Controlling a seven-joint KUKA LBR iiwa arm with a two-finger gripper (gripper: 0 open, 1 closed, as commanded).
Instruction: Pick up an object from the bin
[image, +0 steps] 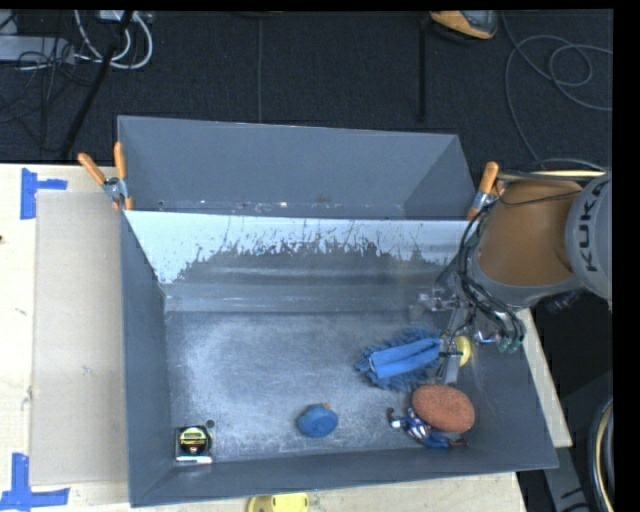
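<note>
Tape measure (193, 441), front-left corner; we list gripper (449, 360) beside ragged blue bundle (398, 359) (grip state: cannot tell).

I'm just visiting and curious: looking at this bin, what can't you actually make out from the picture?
Camera view:
Blue crumpled thing, right of centre: its right end is hidden behind the gripper.
Small blue-and-silver thing by the near wall: partly covered by the brown oval lump; kind unclear.
Yellow-and-black tape measure, near-left corner: markings too small to read.
</note>
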